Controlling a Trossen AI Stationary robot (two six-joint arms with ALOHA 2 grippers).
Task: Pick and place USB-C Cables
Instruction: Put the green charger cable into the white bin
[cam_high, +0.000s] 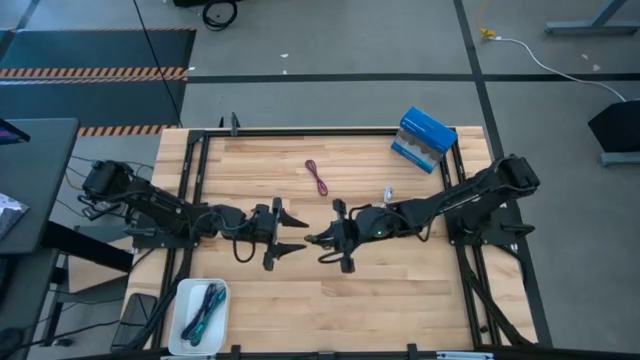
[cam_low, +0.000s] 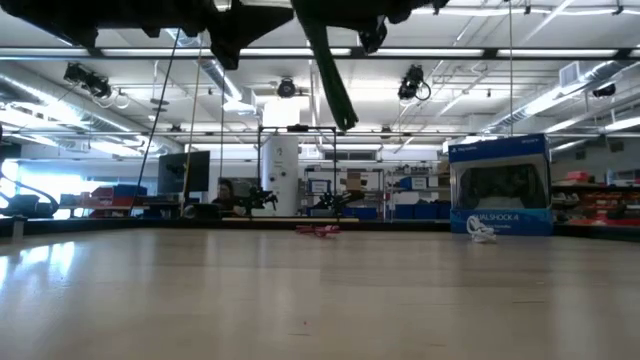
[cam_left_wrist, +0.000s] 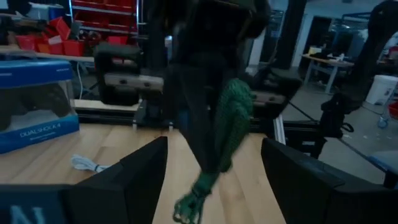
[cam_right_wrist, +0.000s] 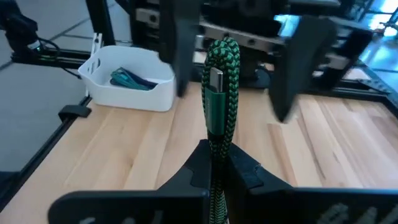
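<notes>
White tray (cam_high: 186, 333) at the table's near-left corner, holding cables. Left gripper (cam_high: 291, 232) at mid-table — fingers spread wide, empty. Right gripper (cam_right_wrist: 217, 163) facing it, pinched on the green cable (cam_right_wrist: 219, 96) — braided, folded into a loop, metal plug showing, held above mid-table.

tray (cam_high: 186, 330): table's near-left corner, cables (cam_high: 203, 311) inside | box (cam_high: 424, 139): far right | loose cable (cam_high: 317, 177): far centre

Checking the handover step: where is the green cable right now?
The green cable is pinched in the right claw, raised over the table's middle in the high view, just in front of the open left claw; the white tray sits at the near-left corner.
</notes>
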